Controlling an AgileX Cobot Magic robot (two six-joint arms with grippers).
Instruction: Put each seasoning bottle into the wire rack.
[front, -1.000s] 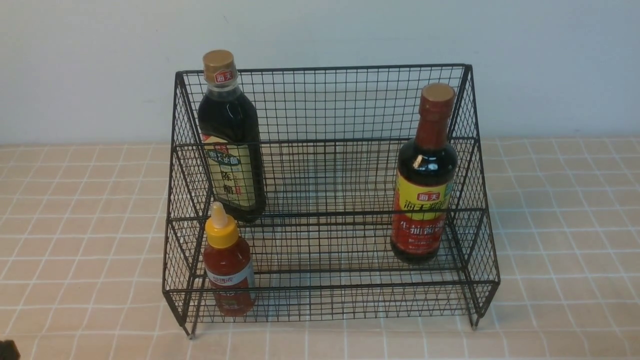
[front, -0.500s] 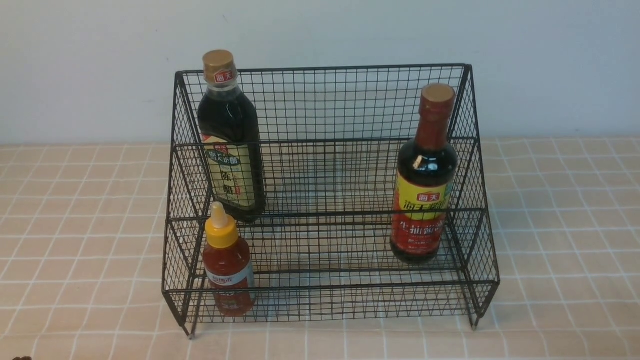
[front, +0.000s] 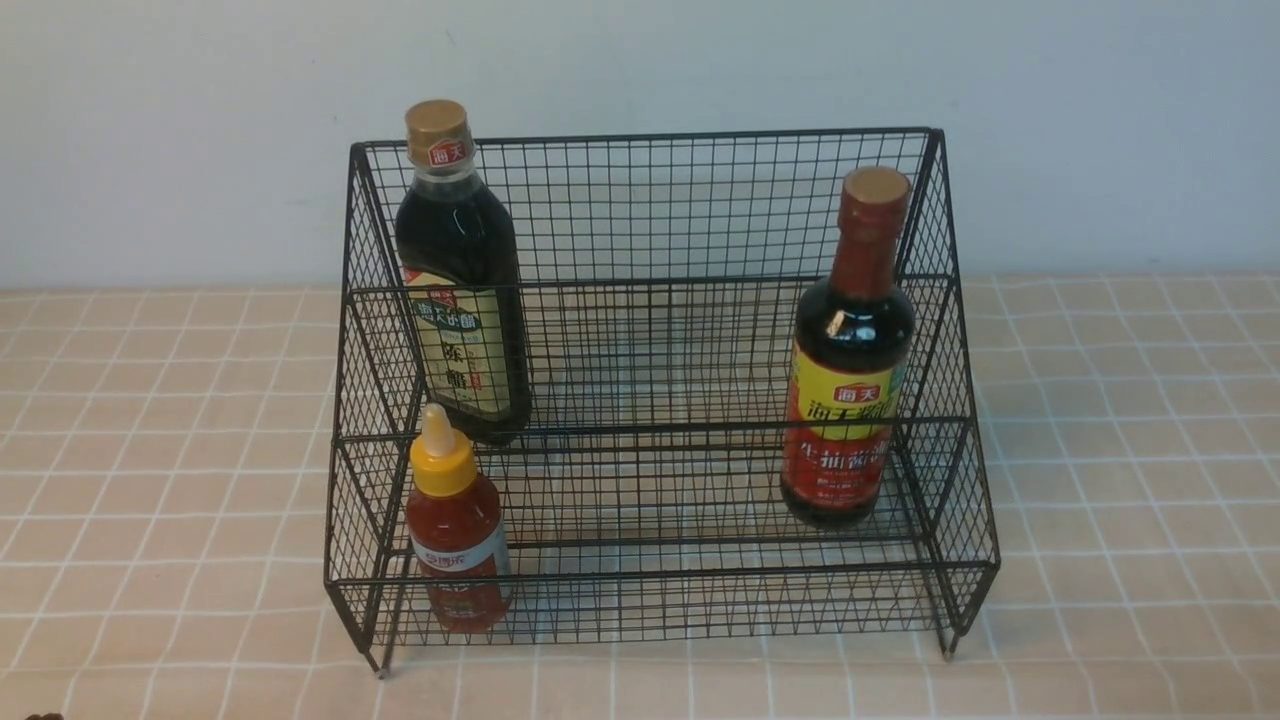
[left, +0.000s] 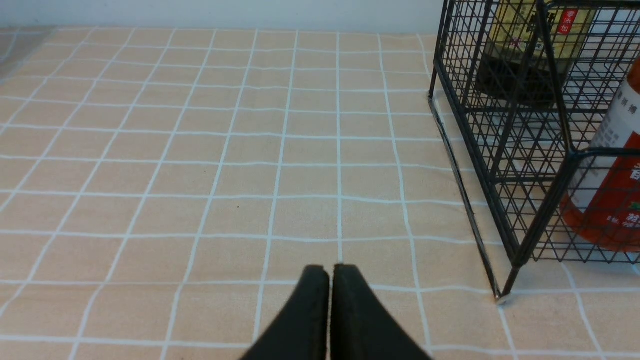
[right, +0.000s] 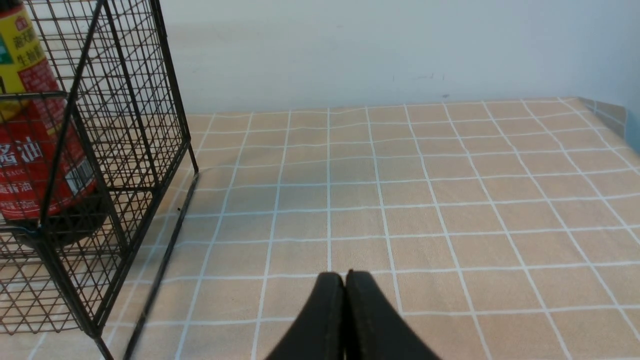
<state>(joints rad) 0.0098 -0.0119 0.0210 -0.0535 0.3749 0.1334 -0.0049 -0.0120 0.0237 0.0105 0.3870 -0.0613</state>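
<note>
Front view: dark tip at lower left edge lower than a second ago | tall dark gold-capped bottle (front: 465, 290), red-necked dark bottle (front: 850, 350), small red yellow-capped bottle (front: 455, 540) unmoved inside black wire-mesh rack (front: 640, 573) | left end effector (left: 331, 270), right end effector (right: 344, 277): fingers together, empty | placing looks finished

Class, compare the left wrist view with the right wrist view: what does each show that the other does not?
Only the left wrist view: the red sauce bottle and the closed left gripper.
Only the right wrist view: the yellow-and-red-labelled bottle and the closed right gripper.
Both: part of the wire rack and the tablecloth.
</note>
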